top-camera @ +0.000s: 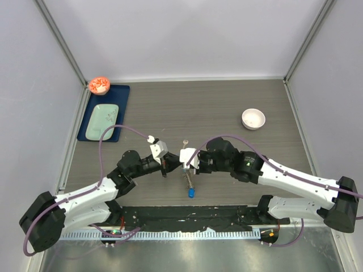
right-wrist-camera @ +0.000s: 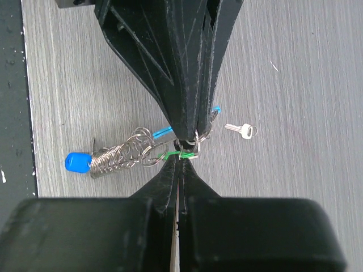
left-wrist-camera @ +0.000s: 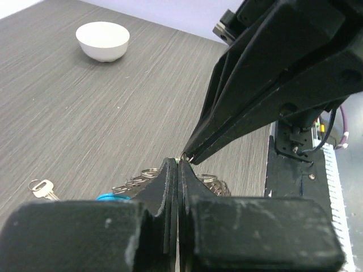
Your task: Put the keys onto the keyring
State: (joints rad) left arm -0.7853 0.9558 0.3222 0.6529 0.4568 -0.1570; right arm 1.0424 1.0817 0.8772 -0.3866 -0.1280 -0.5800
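The left gripper (left-wrist-camera: 173,170) and the right gripper (right-wrist-camera: 179,163) meet tip to tip low in the middle of the top view, just above the black strip at the near table edge. In the right wrist view, the right gripper's fingers are pressed together at the bottom centre of the frame and pinch the green key (right-wrist-camera: 178,153). It shows only as a thin green sliver lying across their tips. The left gripper comes down from the top of that frame with its fingers also drawn tight. They seem to nip a ring at the end of the keyring (right-wrist-camera: 122,157), though the contact is too crowded to be sure. The keyring's chain trails off to the left of the meeting point, bunched in loose coils on the wood-grain table (top-camera: 227,107). It ends in the dark-blue tag (right-wrist-camera: 77,162) at the left of the frame. The light-blue strap (right-wrist-camera: 163,132) peeks out on either side of the left gripper's fingers. The silver key (right-wrist-camera: 240,130) lies flat on the table to the right of centre, apart from both grippers and from the chain. In the top view the white bowl (top-camera: 253,118) sits in the upper right. A blue tray (top-camera: 122,93) carrying a pale green plate (top-camera: 105,120) sits in the upper left, with a small orange bowl (top-camera: 99,85) at its far corner.
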